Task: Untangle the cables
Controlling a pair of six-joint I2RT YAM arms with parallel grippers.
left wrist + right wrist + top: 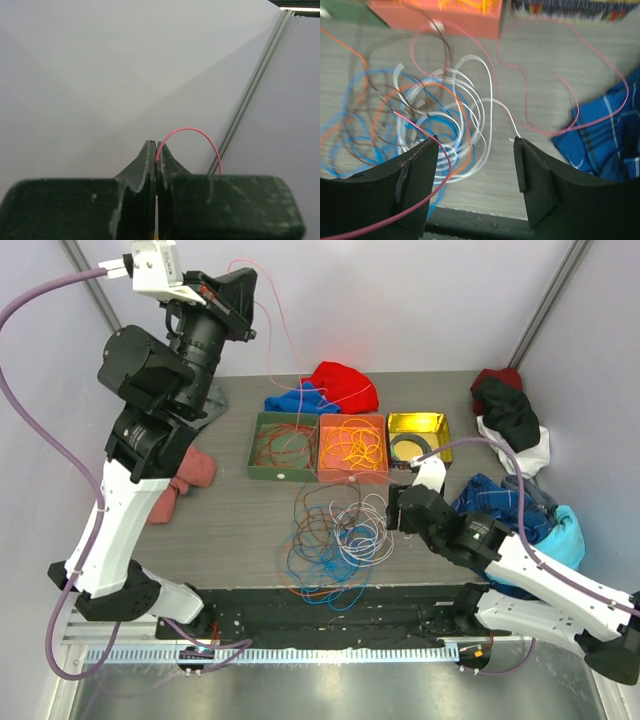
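The cables [335, 540] lie in one heap on the worktop [230, 530], blue, white, orange and brown loops not yet parted, so I judge most work is left. At its 3 o'clock the right gripper [396, 508] has fingers wide apart, holding nothing. At 12 o'clock the green tray [255, 445] and orange tray [352, 477] hold sorted wires. High at 11 o'clock the left gripper [157, 147] pinches one pink cable [190, 130]; its wrist view and the top external view show this closed grip.

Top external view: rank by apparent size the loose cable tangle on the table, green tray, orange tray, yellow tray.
1. cable tangle: the widest sprawl.
2. green tray and orange tray: they look alike, so not ranked.
3. yellow tray: clearly the smallest.
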